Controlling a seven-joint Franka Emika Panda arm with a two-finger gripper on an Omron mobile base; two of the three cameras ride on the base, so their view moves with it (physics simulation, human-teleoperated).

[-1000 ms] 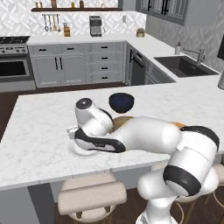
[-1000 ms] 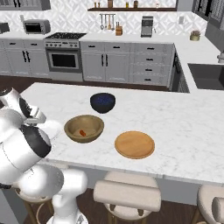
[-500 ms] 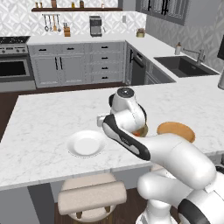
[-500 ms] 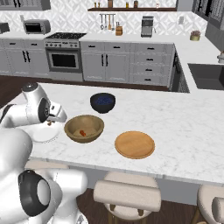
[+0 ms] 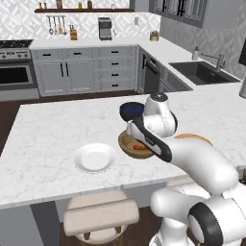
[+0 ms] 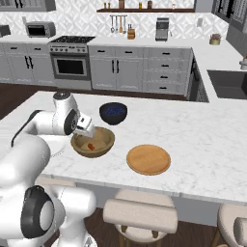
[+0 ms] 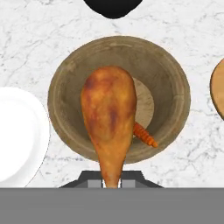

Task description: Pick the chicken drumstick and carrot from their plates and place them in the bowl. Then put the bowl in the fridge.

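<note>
Hanging above the bowl (image 7: 118, 57), the chicken drumstick (image 7: 109, 118) is pinched by its thin bone in the end effector (image 7: 111, 181). Bulb-heavy and probably greasy, it may swing. The carrot (image 7: 144, 134) lies inside at four o'clock.

At mid-frame the wooden bowl (image 5: 130, 145) is seen on the marble counter (image 5: 53, 129), partly covered by the white arm (image 5: 192, 163). A white plate (image 5: 94, 157) lies to its left, a dark blue bowl (image 5: 130, 111) just above it.
</note>
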